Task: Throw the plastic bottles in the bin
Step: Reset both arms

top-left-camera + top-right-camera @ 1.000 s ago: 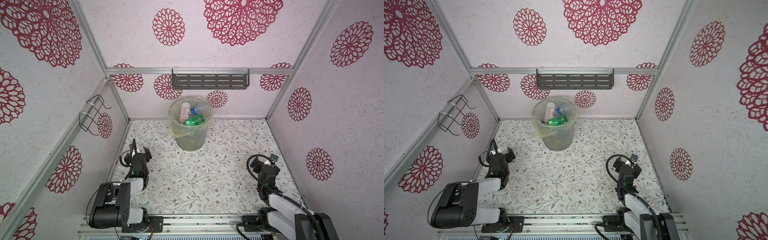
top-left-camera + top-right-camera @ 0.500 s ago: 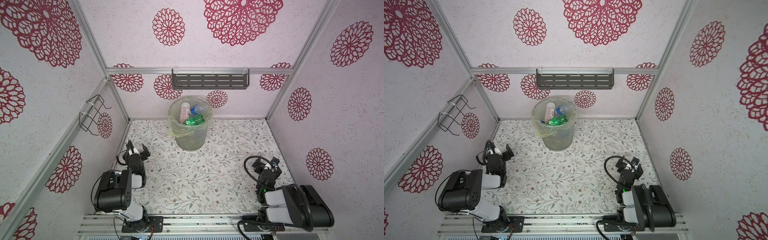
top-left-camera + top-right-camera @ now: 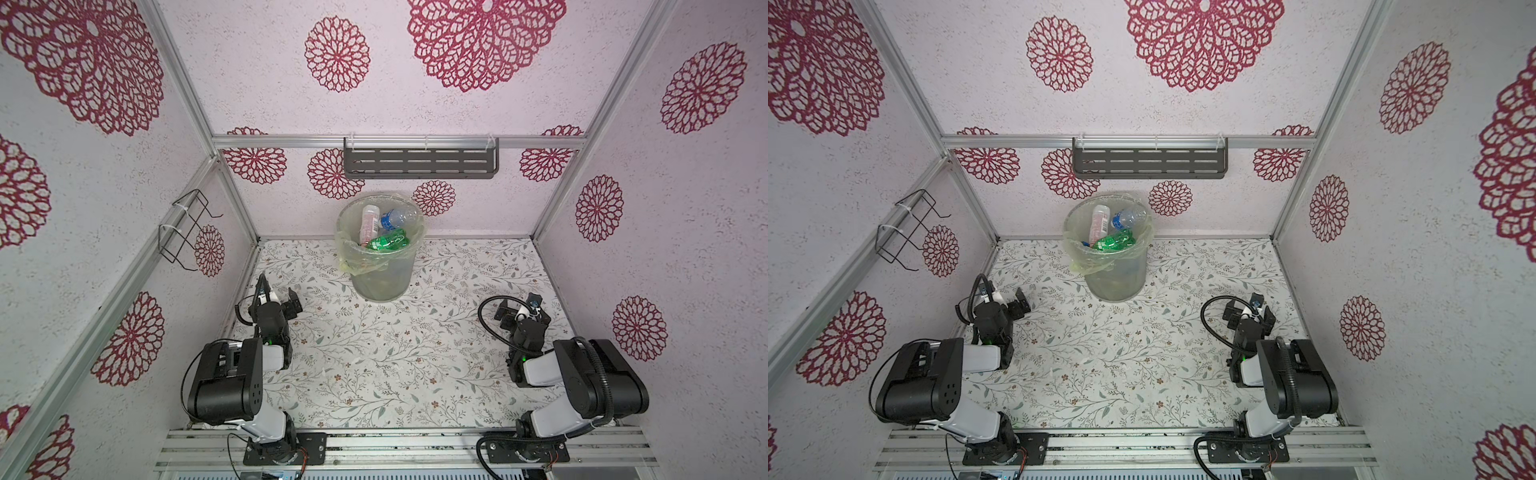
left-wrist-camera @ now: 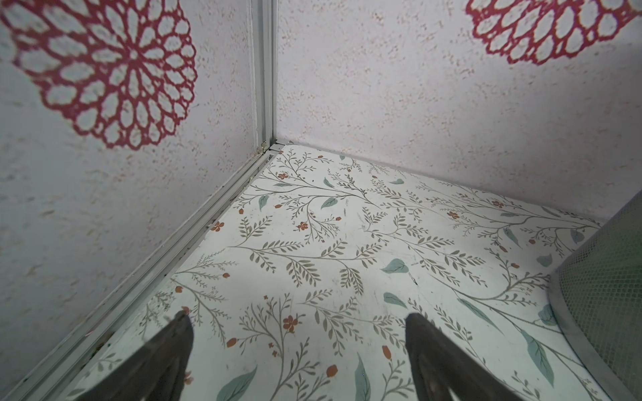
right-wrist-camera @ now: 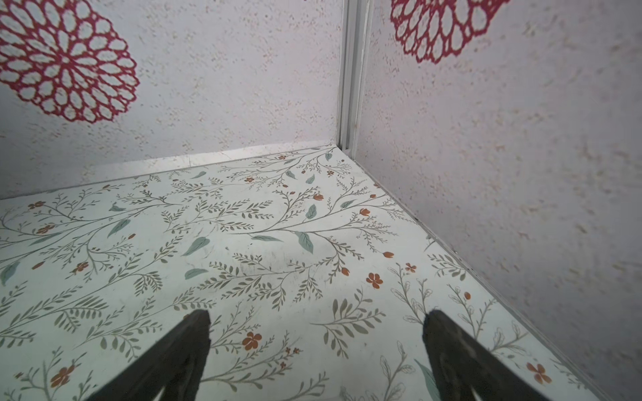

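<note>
Bin, translucent cyl. w/ crinkly bag liner, upper centre. Green bottle lies approx left-right, pink-label bottle steep. Cap ends unclear. Left gripper, right gripper: jaws apart, empty.

Slotted wall shelf, wire rack, floral tabletop

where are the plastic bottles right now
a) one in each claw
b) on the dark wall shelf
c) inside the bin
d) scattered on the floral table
c: the plastic bottles lie inside the bin in both top views, while the left claw and right claw stand open with nothing between them.
</note>
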Motion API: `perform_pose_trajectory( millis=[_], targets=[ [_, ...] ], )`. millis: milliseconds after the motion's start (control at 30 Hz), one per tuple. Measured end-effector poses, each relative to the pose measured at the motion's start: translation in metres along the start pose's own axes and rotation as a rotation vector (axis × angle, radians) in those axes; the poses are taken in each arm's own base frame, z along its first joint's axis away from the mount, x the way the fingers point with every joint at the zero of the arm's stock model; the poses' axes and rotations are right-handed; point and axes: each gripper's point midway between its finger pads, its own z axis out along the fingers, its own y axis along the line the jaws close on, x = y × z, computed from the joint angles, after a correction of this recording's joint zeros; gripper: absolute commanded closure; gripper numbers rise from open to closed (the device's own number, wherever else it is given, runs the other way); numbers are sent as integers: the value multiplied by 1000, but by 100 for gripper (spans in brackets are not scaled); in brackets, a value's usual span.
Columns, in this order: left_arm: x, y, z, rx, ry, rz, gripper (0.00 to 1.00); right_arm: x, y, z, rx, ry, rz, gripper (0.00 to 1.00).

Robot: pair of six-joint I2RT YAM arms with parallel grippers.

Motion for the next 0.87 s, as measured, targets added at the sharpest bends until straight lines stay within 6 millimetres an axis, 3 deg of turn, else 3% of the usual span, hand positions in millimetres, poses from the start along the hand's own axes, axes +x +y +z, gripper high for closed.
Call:
perform_pose_trajectory(
  millis=[300, 867],
  targets=[
    [2, 0, 0, -1, 10, 9, 3, 15, 1, -1, -1, 60, -34, 1],
    [4, -2, 0, 18, 16, 9, 3, 17, 1, -1, 0, 68, -39, 1]
  ],
)
